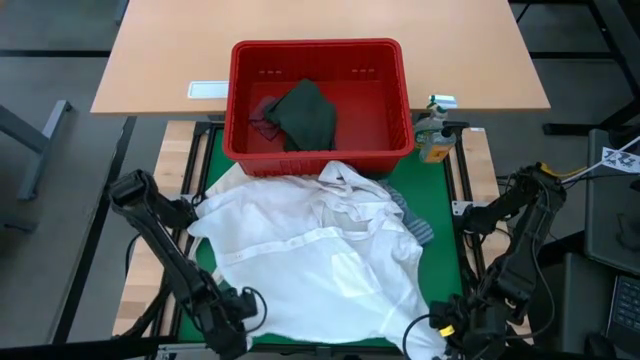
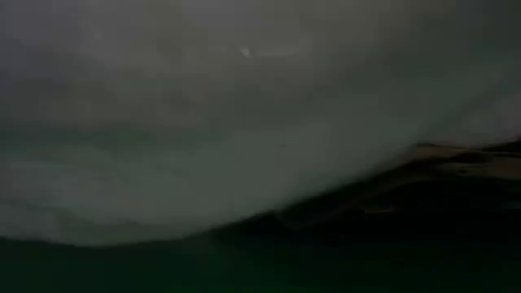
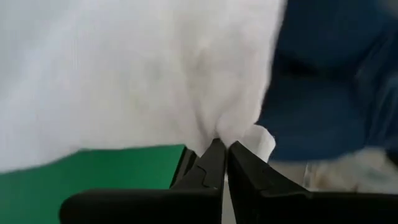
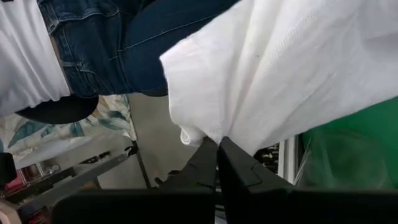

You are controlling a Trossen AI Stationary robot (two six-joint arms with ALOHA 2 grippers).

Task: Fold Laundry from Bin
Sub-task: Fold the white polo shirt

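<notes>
Green mat (image 1: pixel 445 215) under large white shirt (image 1: pixel 310 260); left gripper (image 3: pixel 222 149), right gripper (image 4: pixel 217 144) jaws pinching its near corners.

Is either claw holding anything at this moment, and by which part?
Both hold the large white shirt: the left claw and the right claw each pinch its near edge, at opposite bottom corners.

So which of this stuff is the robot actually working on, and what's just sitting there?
Part of the job:
- large white shirt, spread on the green mat, both grippers pinching its near edge
- red bin
- dark green top and a small maroon piece inside the bin
- left gripper, right gripper

Just lying about:
- small bottle beside the bin
- person in jeans behind the table
</notes>
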